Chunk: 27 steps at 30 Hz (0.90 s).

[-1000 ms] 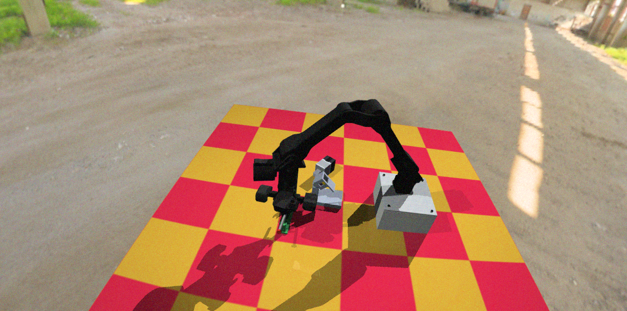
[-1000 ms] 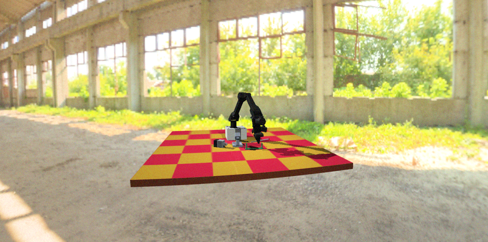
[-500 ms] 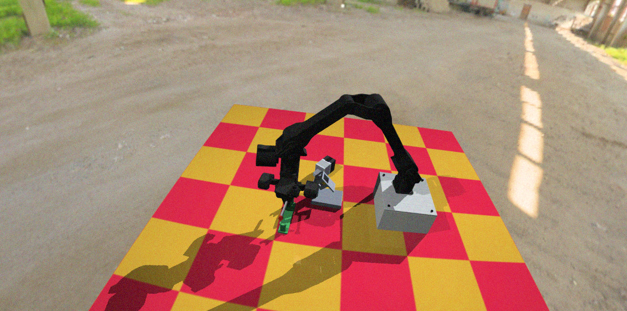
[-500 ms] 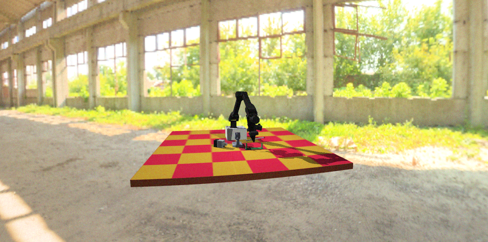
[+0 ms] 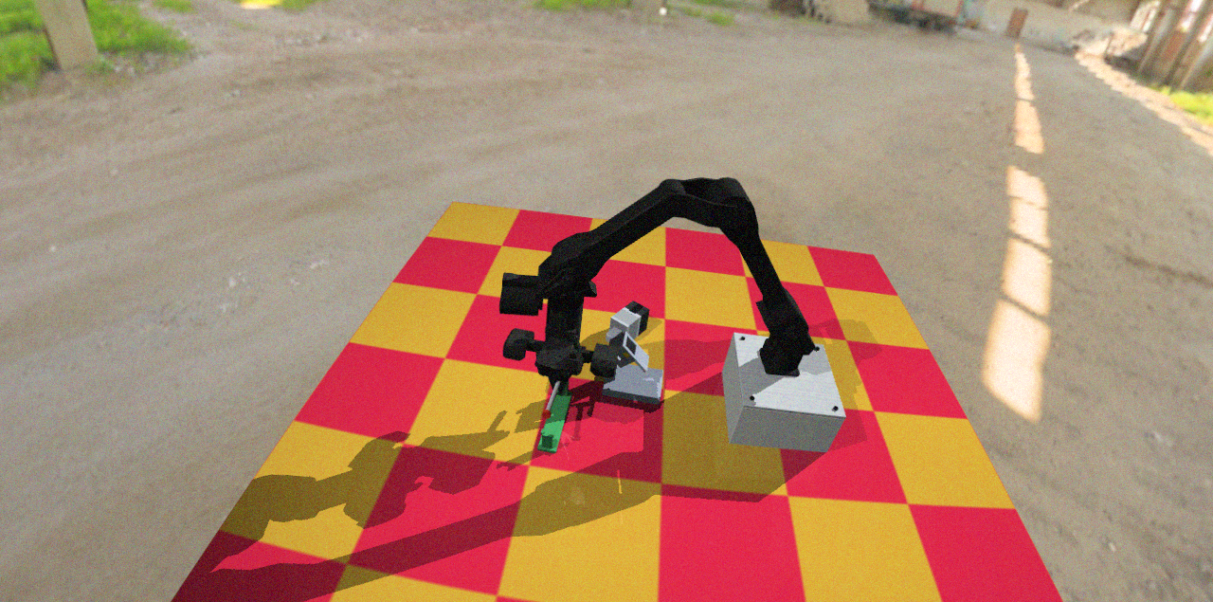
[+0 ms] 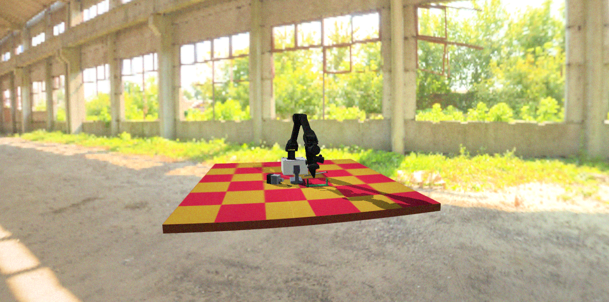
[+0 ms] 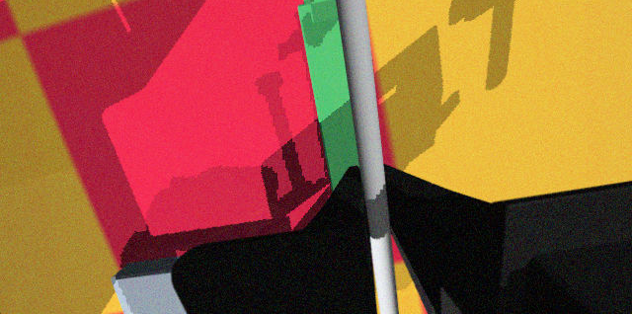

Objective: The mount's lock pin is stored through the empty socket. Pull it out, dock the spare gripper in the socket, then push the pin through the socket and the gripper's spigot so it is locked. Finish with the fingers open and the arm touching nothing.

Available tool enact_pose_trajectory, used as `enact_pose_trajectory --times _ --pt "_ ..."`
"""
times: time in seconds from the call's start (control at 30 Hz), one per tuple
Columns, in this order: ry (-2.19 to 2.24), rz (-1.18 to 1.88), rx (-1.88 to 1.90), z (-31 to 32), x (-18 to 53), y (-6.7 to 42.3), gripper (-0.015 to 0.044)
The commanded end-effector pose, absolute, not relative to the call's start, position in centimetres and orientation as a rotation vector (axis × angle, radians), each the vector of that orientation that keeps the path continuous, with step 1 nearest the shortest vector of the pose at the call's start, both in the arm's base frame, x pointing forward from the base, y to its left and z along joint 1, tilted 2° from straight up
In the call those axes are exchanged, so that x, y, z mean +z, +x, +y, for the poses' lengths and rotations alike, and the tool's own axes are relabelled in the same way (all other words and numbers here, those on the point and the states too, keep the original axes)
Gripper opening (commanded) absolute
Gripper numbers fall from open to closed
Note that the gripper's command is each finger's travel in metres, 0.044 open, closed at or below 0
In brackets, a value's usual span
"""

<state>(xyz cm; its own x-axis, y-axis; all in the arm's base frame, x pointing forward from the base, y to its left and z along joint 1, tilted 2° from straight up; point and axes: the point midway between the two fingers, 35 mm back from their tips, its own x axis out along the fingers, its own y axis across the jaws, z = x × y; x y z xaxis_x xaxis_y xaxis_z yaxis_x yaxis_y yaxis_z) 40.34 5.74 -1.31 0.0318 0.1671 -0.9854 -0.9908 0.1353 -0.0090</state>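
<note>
My gripper [image 5: 557,378] [image 6: 313,175] [image 7: 364,174] is shut on the lock pin [image 5: 554,396] [image 6: 321,172] [image 7: 359,72], a thin grey rod with a red end in the top view. The pin is slanted and held above the green cradle [image 5: 553,428] [image 6: 317,185] [image 7: 328,72]. The grey mount [image 5: 631,388] [image 6: 296,177] stands beside the cradle, with its tilted socket [image 5: 631,350] on top; no pin is seen through it. The spare gripper [image 5: 624,319] [image 6: 275,179], a grey block with a black part, lies beyond the mount in the top view.
The arm's light grey base box [image 5: 784,427] [image 6: 292,167] stands right of the mount in the top view. All stands on a red and yellow checkered table top [image 5: 720,547] [image 6: 289,210]. A light grey corner, seemingly the mount's, shows at the lower left of the wrist view.
</note>
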Motion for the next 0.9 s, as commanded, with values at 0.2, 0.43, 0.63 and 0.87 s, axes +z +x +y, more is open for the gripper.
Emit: enact_pose_trajectory --times 0.2,0.43,0.63,0.87 --pt "-1.002 1.125 1.173 5.7 -2.9 40.1 0.0" --pt "-1.005 1.118 1.165 5.8 -4.0 40.1 0.0" --pt "-1.006 1.114 1.162 5.8 -4.7 40.1 0.0" --pt "-1.009 1.11 1.162 5.8 -5.0 40.0 0.0"
